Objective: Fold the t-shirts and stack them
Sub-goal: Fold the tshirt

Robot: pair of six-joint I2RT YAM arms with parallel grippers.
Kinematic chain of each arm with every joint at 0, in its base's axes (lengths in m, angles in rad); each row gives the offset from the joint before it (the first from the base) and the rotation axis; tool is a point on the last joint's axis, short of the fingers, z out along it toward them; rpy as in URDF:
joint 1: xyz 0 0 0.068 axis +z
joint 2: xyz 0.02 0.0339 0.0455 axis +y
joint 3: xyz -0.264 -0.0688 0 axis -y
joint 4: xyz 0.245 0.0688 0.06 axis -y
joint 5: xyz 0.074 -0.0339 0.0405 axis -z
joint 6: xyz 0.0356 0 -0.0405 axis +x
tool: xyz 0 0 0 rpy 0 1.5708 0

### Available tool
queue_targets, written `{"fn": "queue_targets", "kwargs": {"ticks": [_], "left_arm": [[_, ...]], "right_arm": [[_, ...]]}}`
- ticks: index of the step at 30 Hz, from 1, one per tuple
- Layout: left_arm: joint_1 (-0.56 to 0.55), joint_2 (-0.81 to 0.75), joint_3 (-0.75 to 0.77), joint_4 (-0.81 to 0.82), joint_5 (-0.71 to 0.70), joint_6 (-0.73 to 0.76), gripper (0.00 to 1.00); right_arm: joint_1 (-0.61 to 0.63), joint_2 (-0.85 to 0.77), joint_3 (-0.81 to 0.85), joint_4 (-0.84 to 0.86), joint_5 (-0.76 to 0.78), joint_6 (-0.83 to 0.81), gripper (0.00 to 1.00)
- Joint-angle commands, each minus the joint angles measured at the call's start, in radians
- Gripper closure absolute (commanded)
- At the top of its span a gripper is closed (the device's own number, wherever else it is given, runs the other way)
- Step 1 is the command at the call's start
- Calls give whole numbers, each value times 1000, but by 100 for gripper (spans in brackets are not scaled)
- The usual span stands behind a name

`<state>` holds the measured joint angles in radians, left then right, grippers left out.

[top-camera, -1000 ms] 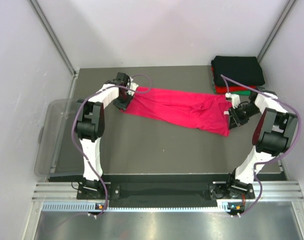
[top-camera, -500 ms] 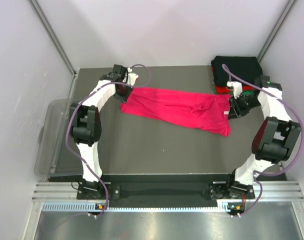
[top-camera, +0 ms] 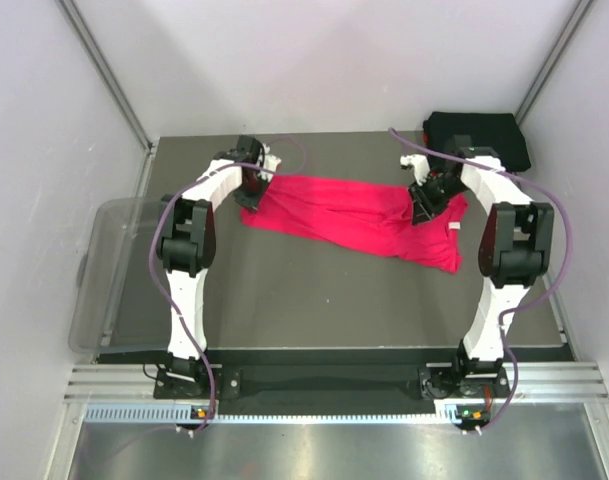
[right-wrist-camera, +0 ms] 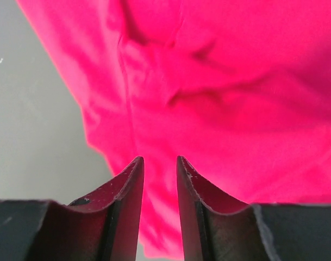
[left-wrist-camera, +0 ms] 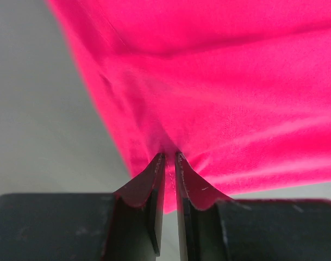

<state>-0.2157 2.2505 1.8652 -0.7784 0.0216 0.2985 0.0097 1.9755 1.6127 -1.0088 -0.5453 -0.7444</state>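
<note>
Hovering over the pink t-shirt (top-camera: 354, 215) near the desk's (top-camera: 314, 300) far edge: left fingers (left-wrist-camera: 149, 185) are nearly shut above the cloth, right fingers (right-wrist-camera: 127, 185) hover slightly parted; next I'd close right, then fold.

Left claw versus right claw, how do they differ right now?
The left claw has its jaws nearly together, empty, just over the pink t-shirt; the right claw shows a clear gap, cloth below it unpinched. The left claw sits at the shirt's left end, the right claw at its far edge toward the right. Both are over the same shirt.
</note>
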Motion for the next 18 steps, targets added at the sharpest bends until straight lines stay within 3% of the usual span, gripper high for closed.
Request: {"fn": "queue_targets", "kwargs": {"ticks": [1, 10, 14, 18], "left_arm": [[12, -46, -67, 1, -9, -7, 82], [13, -127, -230, 44, -54, -4, 82], [15, -152, -258, 54, -55, -1, 82], [15, -163, -270, 60, -60, 1, 82]], "right_arm": [[38, 72, 111, 21, -2, 36, 68], [81, 163, 185, 52, 41, 40, 64], [95, 187, 205, 53, 47, 45, 57], [107, 189, 196, 68, 50, 48, 57]]}}
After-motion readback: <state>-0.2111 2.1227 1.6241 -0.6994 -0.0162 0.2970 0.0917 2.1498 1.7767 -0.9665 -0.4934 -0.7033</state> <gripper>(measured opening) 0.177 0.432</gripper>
